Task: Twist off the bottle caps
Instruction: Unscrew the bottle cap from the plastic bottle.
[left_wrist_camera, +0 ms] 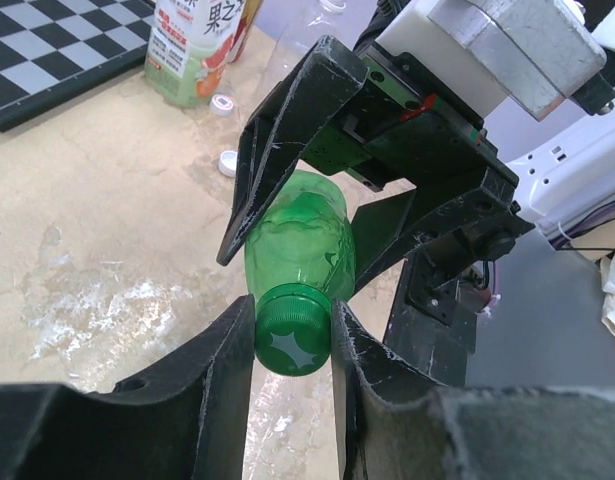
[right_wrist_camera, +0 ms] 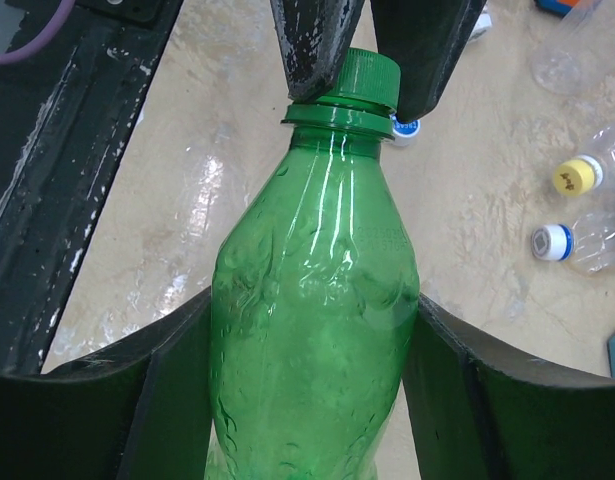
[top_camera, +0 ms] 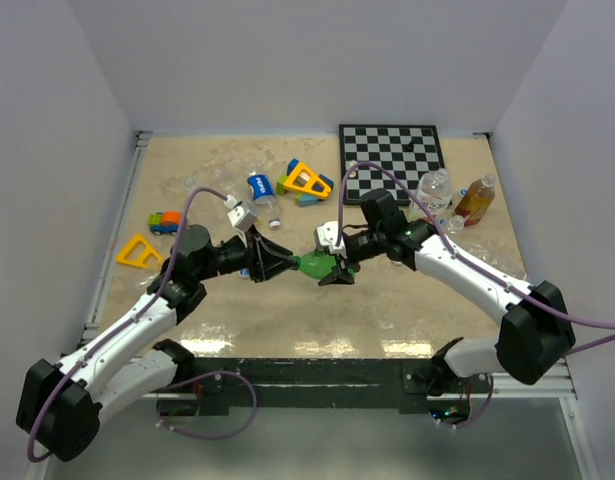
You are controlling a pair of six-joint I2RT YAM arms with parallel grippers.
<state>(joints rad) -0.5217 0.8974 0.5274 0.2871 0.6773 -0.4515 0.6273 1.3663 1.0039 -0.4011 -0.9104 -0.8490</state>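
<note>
Top view: green bottle (top_camera: 312,265) held sideways above the desk (top_camera: 237,320), between the two arms. Left end effector (top_camera: 279,262) meets its cap end; right end effector (top_camera: 337,268) sits on its body. Chessboard (top_camera: 392,160) lies beyond the bottle, toward the far right. Left wrist view: green cap (left_wrist_camera: 292,337) pinched between the left fingers (left_wrist_camera: 222,375), screwed on the neck; right jaws clamp the bottle body just beyond. Two loose white caps (left_wrist_camera: 228,162) rest on the desk to the bottle's left. Right wrist view: right fingers (right_wrist_camera: 172,385) press both flanks of the bottle; cap at top between the left tips. Yellow cap (right_wrist_camera: 575,177) and blue-and-white cap (right_wrist_camera: 550,241) sit on clear bottles to its right.
</note>
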